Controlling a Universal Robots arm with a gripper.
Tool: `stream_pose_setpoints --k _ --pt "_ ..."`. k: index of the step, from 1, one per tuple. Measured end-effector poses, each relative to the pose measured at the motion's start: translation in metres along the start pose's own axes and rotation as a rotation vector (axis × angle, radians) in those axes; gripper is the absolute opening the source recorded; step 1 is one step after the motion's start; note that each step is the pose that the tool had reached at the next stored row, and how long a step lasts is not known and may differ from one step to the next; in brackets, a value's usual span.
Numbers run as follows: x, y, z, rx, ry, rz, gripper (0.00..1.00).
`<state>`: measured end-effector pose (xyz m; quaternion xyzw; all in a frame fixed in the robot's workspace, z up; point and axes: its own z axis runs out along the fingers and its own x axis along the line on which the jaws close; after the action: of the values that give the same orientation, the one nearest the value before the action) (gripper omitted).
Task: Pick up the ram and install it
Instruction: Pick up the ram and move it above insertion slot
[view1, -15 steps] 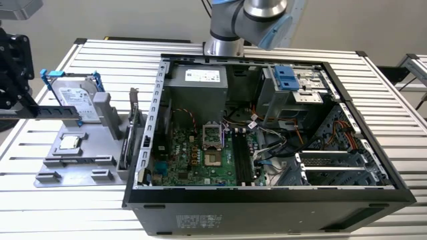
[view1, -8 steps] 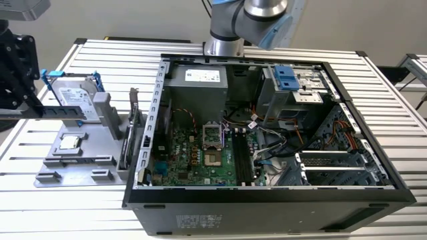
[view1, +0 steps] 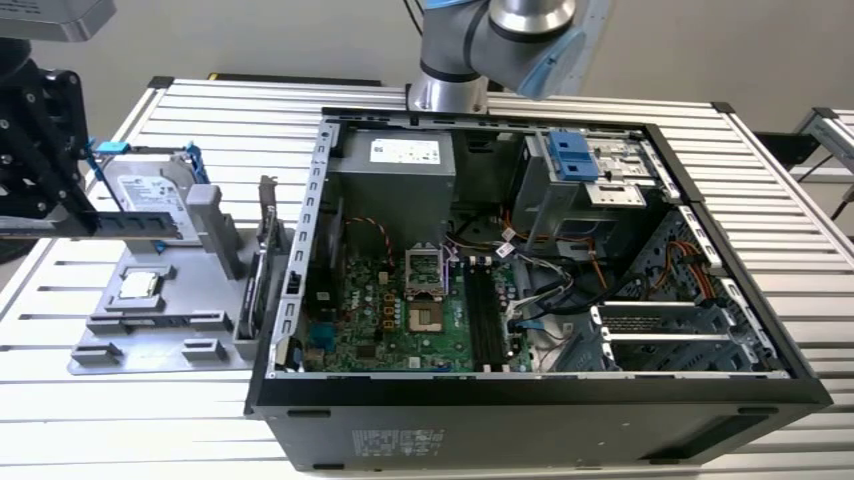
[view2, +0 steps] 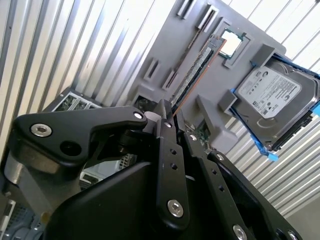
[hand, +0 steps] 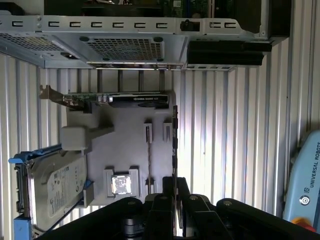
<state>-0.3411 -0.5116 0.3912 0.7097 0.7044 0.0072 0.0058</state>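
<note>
The ram (view1: 138, 222) is a thin dark blue-green stick with black chips. My black gripper (view1: 67, 205) is shut on it near its middle at the exterior view's left. The stick hangs level well above the grey parts holder (view1: 160, 320), in front of the hard drive. In both wrist views I see the ram edge-on (view2: 195, 70) (hand: 174, 142), sticking out from between the closed fingertips of the gripper (view2: 171, 116) (hand: 175, 186). The open computer case (view1: 287, 300) lies to the right, with its motherboard memory slots (view1: 487, 320) facing up.
The holder also carries a silver hard drive with blue rails (view1: 140, 188), a processor chip (view1: 138, 285) and an upright card with a metal bracket (view1: 264, 262). Cables and drive cages fill the case's right half. Everything rests on a slatted aluminium table (view1: 107, 420).
</note>
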Motion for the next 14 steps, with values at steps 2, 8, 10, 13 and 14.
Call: stream_pose_setpoints --k 2,8,10,13,14 --pt "0.0000 0.0018 0.0001 -0.0001 0.0001 0.000 0.00" --pt "0.0001 0.0066 0.0001 0.0000 0.0000 0.000 0.00" --pt "0.0001 0.0082 0.0002 0.0000 0.0000 0.000 0.00" --pt "0.0001 0.0105 0.0002 0.0000 0.0000 0.000 0.00" --pt "0.0001 0.0112 0.0001 0.0002 -0.0001 0.000 0.00"
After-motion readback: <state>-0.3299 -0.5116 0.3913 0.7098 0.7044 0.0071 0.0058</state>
